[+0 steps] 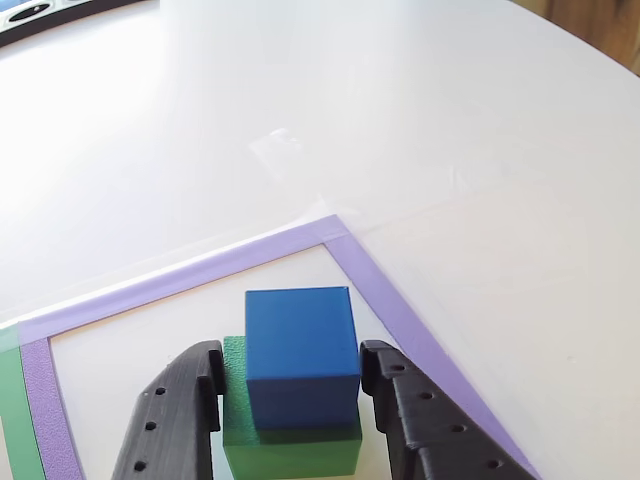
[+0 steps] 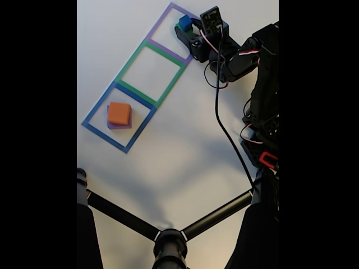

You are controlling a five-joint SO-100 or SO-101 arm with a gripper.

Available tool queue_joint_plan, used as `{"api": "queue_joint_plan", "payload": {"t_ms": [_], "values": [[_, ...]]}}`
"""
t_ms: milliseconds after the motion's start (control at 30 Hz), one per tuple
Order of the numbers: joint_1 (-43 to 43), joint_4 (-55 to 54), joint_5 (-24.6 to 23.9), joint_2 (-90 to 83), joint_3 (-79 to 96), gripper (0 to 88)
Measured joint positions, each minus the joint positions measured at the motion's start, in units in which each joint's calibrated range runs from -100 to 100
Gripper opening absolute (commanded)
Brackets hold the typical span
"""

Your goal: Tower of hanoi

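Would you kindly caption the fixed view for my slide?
Gripper at the blue cube in the purple tape square; orange block sits on the purple block.

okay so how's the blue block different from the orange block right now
The blue block is smaller than the orange block. Blue sits on the green block inside the purple tape square; orange sits on the purple block inside the blue tape square. The open gripper straddles blue's stack; orange stands apart from it. Both are matte, square-sided and top their stacks.

Matt plastic blue cube (image 1: 300, 350) and green block (image 1: 290, 445); glossy white table (image 1: 400, 120).
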Motion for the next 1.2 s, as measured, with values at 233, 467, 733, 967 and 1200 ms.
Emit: {"api": "queue_joint_plan", "payload": {"t_ms": [233,467,733,967,1200], "values": [[-0.1,0.0,0.19,0.0,0.0,4.9],[-0.6,0.0,0.19,0.0,0.0,4.8],[-1.5,0.08,-0.57,-1.68,0.0,4.9],[-4.79,7.1,0.19,-10.17,0.09,4.9],[-7.19,26.24,0.19,-27.32,0.52,5.0]]}}
